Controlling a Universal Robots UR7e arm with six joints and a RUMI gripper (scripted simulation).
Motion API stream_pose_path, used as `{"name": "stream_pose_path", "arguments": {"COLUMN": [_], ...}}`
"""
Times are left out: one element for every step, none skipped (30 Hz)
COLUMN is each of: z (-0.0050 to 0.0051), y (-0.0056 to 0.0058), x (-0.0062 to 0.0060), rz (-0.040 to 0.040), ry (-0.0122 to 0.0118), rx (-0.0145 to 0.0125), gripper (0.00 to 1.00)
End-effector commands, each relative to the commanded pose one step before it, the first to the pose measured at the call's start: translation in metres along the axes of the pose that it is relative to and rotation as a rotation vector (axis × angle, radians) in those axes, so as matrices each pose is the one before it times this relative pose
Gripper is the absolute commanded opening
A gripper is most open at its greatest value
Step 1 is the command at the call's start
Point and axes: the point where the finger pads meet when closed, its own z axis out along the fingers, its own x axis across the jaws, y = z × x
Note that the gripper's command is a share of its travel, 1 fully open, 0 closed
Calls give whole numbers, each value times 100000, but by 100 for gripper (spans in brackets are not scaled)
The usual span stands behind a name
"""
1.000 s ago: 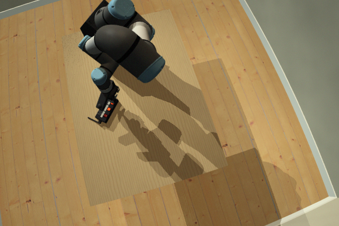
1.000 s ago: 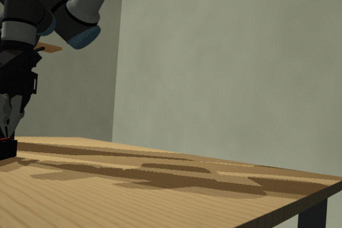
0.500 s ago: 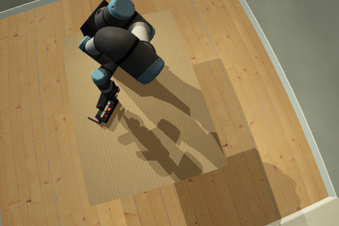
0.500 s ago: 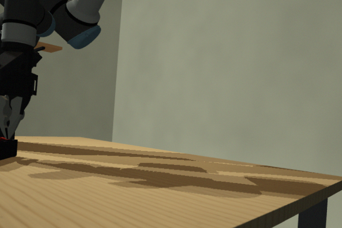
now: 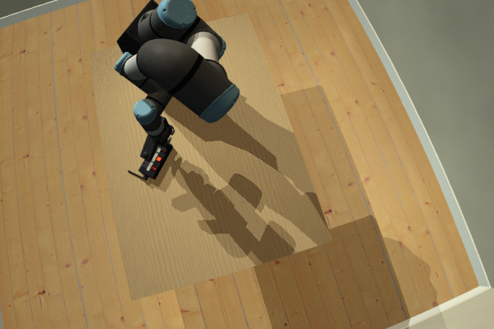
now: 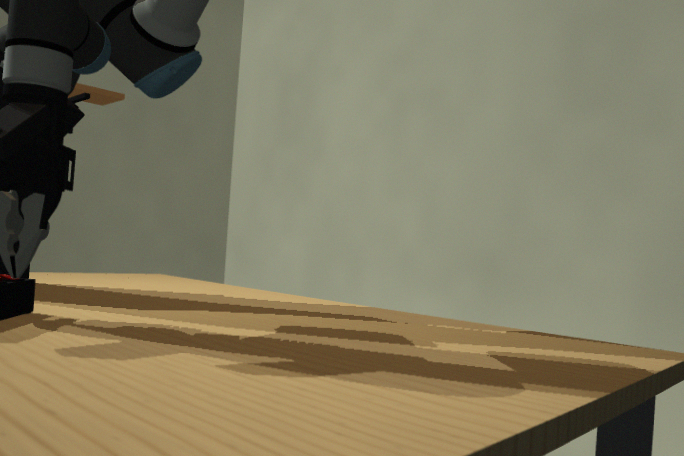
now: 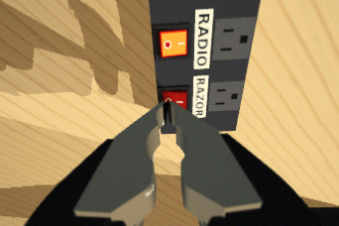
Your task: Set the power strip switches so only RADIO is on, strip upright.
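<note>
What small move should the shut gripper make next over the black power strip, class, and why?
Probably lift the shut gripper straight up off the dark red RAZOR rocker switch. That switch looks unlit, while the bright orange RADIO switch glows. Any other switches on the black power strip are hidden in the wrist view, so check them afterwards.

a pale wooden table (image 6: 354, 408) on dark legs (image 6: 625, 429) is set on a plank floor (image 5: 30, 193), enclosed by grey-green walls (image 6: 461, 161); hard shadows are cast across it.
</note>
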Motion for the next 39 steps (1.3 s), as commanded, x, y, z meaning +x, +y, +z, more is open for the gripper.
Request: {"name": "stream_pose_path", "arguments": {"z": [-315, -162, -202, -237, -266, -288, -301, -307, -303, -292, 0, 0, -273, -248, -217, -182, -145, -108, -72, -41, -18, -16, -10, -6, -2, 2, 13, 0, 0, 29, 8, 4, 2, 0, -1, -1, -1, 0, 0], "y": [40, 20, 0, 1, 1, 2, 0, 2, 1, 1, 0, 0, 2, 0, 2, 0, 0, 1, 1, 1, -12, -92, -70, -43, -13, 2, 18, 0, 0, 37, 9, 5, 2, -1, -4, -3, -2, -1, -1], "x": [9, 0, 0, 0, 0, 0, 1, 1, 1, 1, 0, 0, 1, 2, 1, 1, 1, 1, 1, 0, 0, 0, 0, -1, -1, -3, -17, 0, 0, -16, 3, 3, 1, 0, -1, 0, 0, 0, 0], "rz": [130, 18, 0, 0, 0, 0, 0, 0, 0, 0, 0, 0, 0, 0, 0, 0, 0, 0, 0, 0, -12, -92, -70, -42, -13, -6, -47, 0, 0, -35, 28, 24, 15, 4, -4, -4, -3, -2, -2], "ry": [-28, -2, 0, -1, 0, 0, 2, 1, 3, 4, 0, 0, 3, 5, 4, 4, 4, 2, 1, 1, 2, 12, 9, 4, 0, -2, -4, 0, 0, -11, -4, -2, -1, 0, 1, 1, 1, 1, 0], "rx": [30, -22, 0, 0, 0, 0, 0, 0, 0, -1, 0, 0, -1, -1, -1, -1, -1, 0, 0, 0, 15, 113, 86, 52, 16, -4, -38, 0, 0, -87, -24, -13, -6, 4, 11, 9, 6, 4, 3], "gripper": [0, 0, 0, 0, 0, 0, 0, 0, 0, 0, 0, 0, 0, 0, 0, 0, 0, 0, 0, 0, 0, 0, 0, 0, 0, 0, 0, 0, 0, 0, 0, 0, 0, 0, 0, 0, 0, 0, 0]}}
